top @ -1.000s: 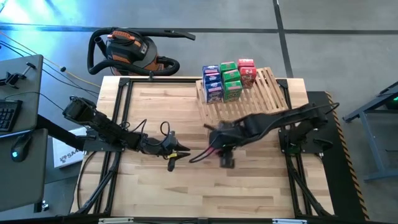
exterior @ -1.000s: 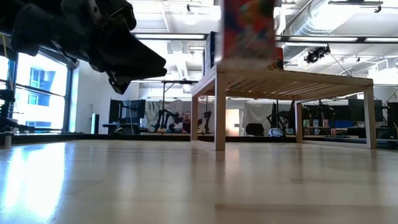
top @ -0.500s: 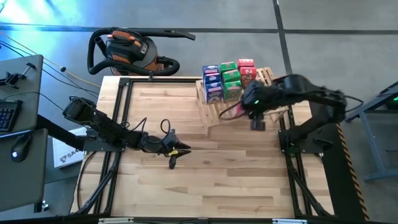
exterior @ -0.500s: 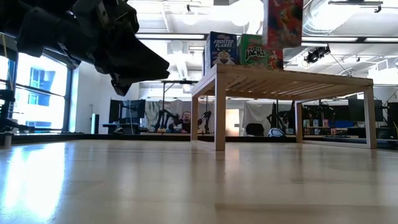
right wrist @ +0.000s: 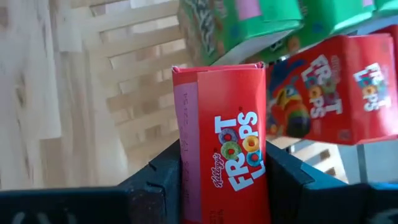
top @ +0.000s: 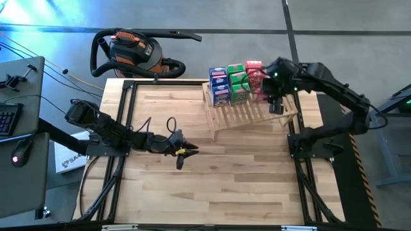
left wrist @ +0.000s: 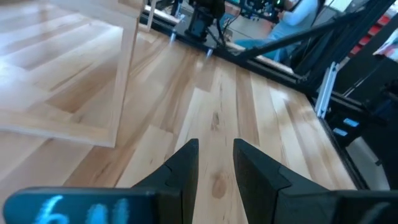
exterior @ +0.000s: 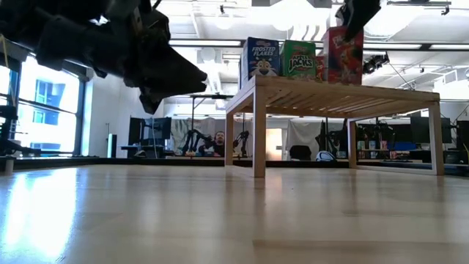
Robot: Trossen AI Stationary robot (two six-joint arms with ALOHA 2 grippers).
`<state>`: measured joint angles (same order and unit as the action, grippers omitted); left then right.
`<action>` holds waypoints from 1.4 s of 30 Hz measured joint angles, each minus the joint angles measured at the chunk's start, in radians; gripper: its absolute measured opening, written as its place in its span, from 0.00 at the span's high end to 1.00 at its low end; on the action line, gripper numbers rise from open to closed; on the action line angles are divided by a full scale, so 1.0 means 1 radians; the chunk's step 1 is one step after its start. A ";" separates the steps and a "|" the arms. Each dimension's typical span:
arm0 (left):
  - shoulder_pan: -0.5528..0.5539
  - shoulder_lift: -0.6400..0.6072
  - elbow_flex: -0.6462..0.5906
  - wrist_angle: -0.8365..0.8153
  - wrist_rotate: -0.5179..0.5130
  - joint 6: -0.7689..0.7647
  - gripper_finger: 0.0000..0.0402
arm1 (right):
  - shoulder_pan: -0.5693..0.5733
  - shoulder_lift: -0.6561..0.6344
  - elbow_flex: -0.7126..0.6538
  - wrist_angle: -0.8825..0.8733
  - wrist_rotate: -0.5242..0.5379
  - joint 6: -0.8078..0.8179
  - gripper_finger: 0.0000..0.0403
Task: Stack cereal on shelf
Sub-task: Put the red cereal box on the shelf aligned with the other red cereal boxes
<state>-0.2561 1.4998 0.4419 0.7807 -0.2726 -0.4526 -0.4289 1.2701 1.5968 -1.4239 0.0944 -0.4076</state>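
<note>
At the upper right of the high view, the right gripper (top: 268,96) reaches over the wooden shelf (top: 257,110), its two dark fingers (right wrist: 163,180) pinching a red cereal box (right wrist: 225,162) between them. The right wrist view shows that box upright in the grip, right beside another red box (right wrist: 336,96) and below green boxes (right wrist: 249,25), with the slats behind. In the low view the held red box (exterior: 343,55) sits at the shelf's top edge, next to a green box (exterior: 299,60) and a blue box (exterior: 261,57); whether its base already touches the slats is hard to tell from here. From above, blue, green and red boxes (top: 234,82) cluster on the shelf's upper left part.

The left gripper (top: 183,153) hangs over the bare table (top: 192,186) in the lower left of centre, its fingers (left wrist: 186,163) close together with a narrow gap, holding nothing
</note>
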 joint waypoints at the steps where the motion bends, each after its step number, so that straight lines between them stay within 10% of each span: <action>1: 0.004 0.000 0.000 0.009 0.006 0.000 0.78 | -0.027 0.000 -0.005 0.013 -0.026 -0.027 0.64; 30: 0.014 0.000 0.000 0.029 0.036 0.000 0.78 | -0.119 0.070 0.069 0.131 0.015 -0.082 0.47; 42: 0.048 0.000 0.000 0.030 0.091 0.016 0.78 | 0.057 0.052 0.234 -0.135 0.250 0.368 0.59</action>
<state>-0.2084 1.4994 0.4419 0.8103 -0.1819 -0.4363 -0.3721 1.3219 1.8308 -1.5593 0.3447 -0.0398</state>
